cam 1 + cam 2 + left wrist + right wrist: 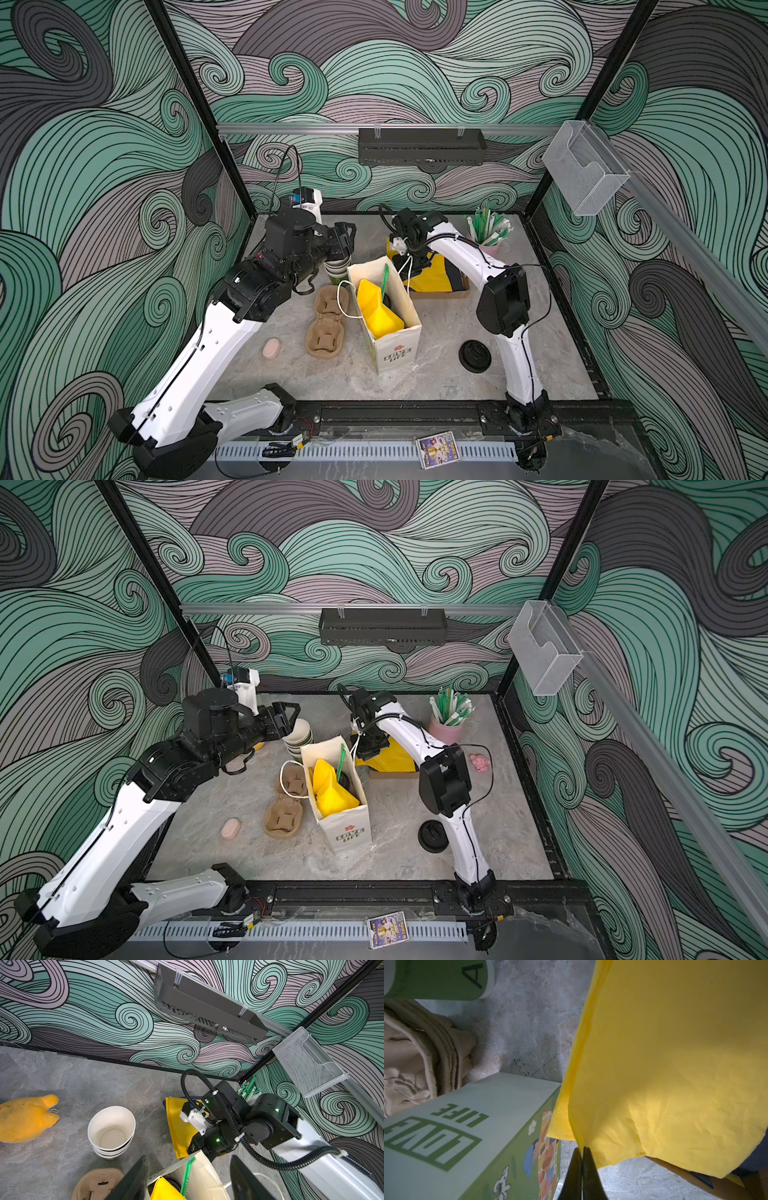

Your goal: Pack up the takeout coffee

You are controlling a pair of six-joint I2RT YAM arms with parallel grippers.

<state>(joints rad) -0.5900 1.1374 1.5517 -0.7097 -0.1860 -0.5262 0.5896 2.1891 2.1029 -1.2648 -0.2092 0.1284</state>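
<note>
top views, table read as a dial, 12 at the back wall.
- paper bag (395, 353): one, upright at centre, mouth open. holds one yellow wad (376, 311), one green straw (385, 277) and the takeout coffee (387, 300), seen only as a dark round lid low beside the wad. one made out; a second cannot be told.
- pulp carriers (326, 328): one stack at 9, just beside the bag, sockets empty.
- nested cups (337, 269): one stack at 11, lidless.
- pink holder (490, 248): one at 1, crammed with wrapped straws (488, 226), too many to count.
- cardboard tray (440, 294): one at 1, bearing yellow sheets (436, 276).
- loose black lids (474, 355): one pile at 4, number unclear.
- pink bar (271, 348): one at 8.
- pink lump (480, 762): one at 2.
- left gripper (349, 241): at 11, above the nested cups, jaws wide, nothing between them.
- right gripper (409, 268): at 1, over the tray.

left wrist view.
- nested cups: at least three rims, white inside, empty.
- yellow soft toy (27, 1118): one, lying on the table apart from the cups.
- spread fingers (133, 1180) stand to either side of the bag mouth.

right wrist view.
- fingertips (588, 1167) pressed together, pinching the edge of one yellow sheet (664, 1064), which is raised off the tray.
- bag side reads "love life".
</note>
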